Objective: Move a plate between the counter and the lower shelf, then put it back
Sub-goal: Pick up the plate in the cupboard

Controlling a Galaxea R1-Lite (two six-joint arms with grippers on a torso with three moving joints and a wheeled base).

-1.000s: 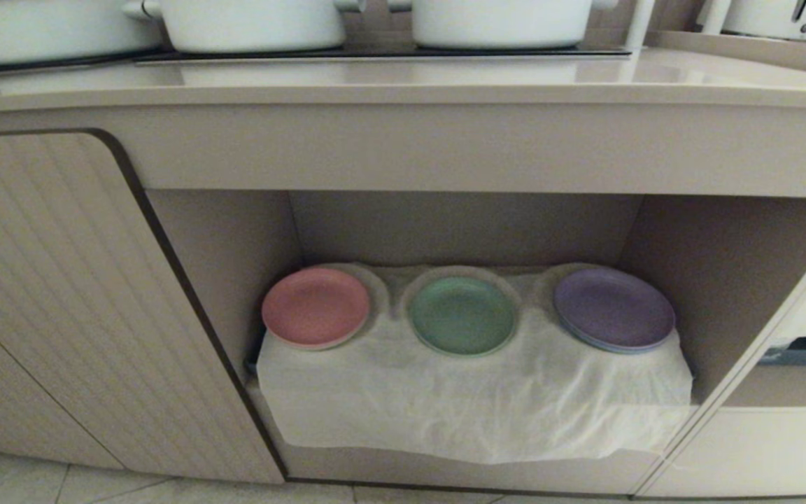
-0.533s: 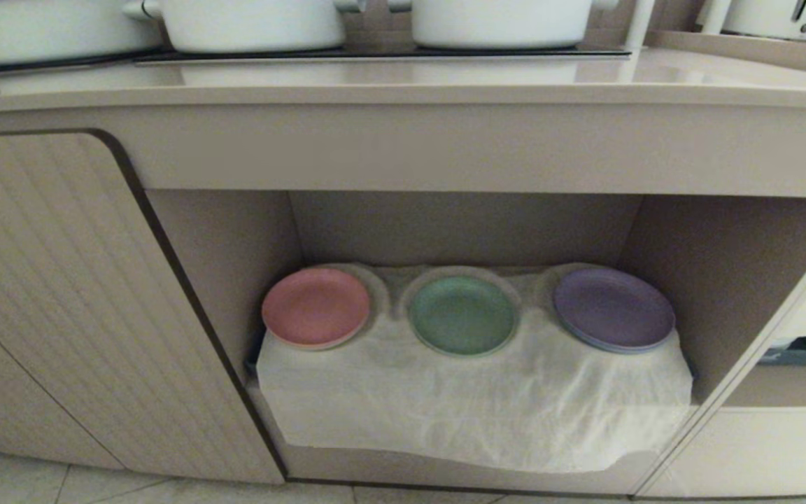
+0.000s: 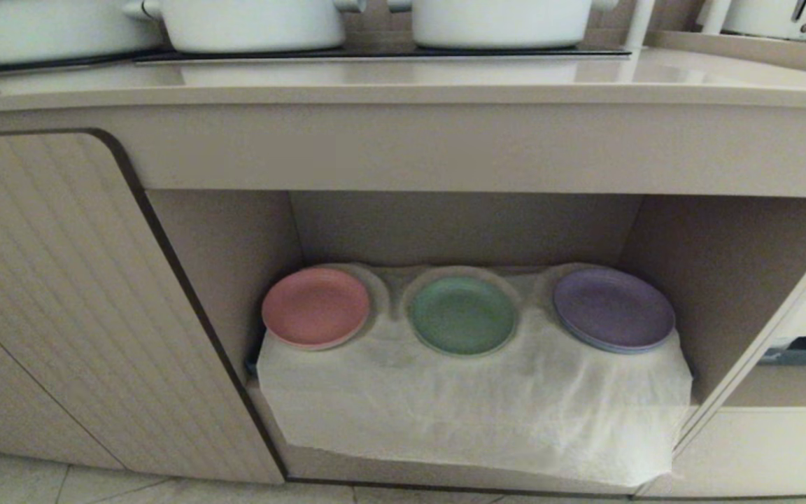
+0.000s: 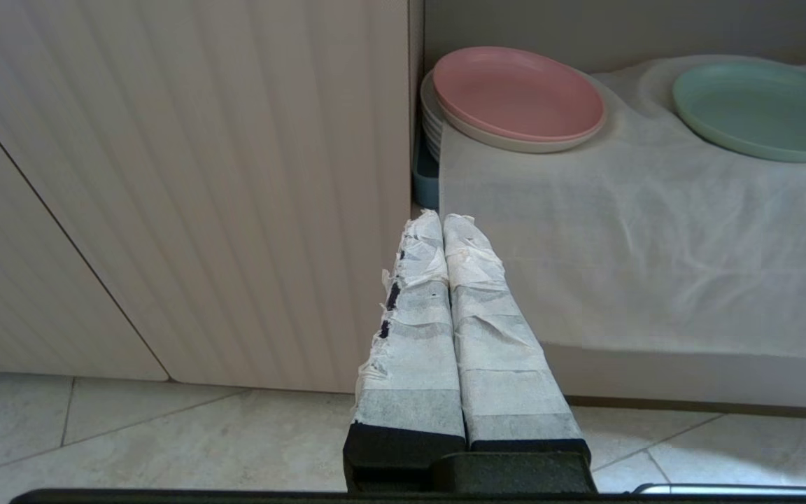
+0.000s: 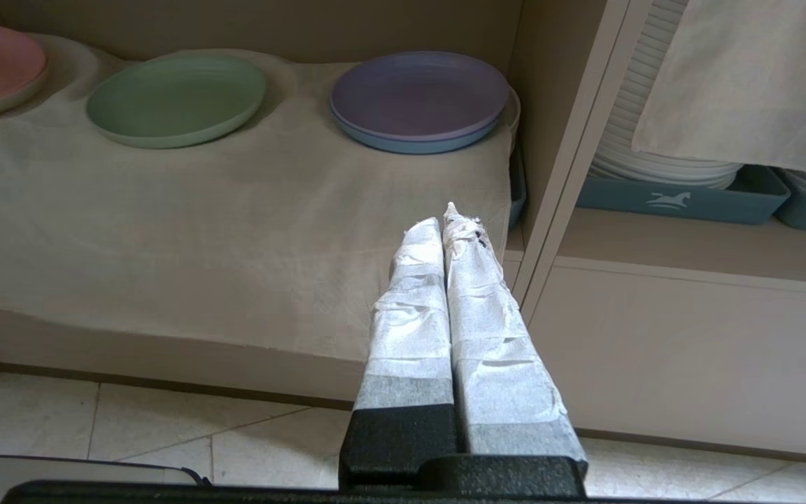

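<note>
The left tool (image 4: 443, 218) has its taped fingers pressed together, holding nothing, low before the ribbed cabinet door (image 4: 186, 175). The right tool (image 5: 443, 218) is likewise closed and empty, near the lower shelf (image 3: 459, 231)'s right post. Neither shows in the head view. Both wrist views show stacked white plates (image 5: 655, 157) in a blue tray. Three plates sit on the white cloth (image 3: 473, 399): pink plate (image 3: 315, 306), the plate (image 3: 462, 315) in the middle, purple plate (image 3: 613, 308). Three white pots (image 3: 252, 24) stand on the desk (image 3: 403, 80), whose front strip is bare.
</note>
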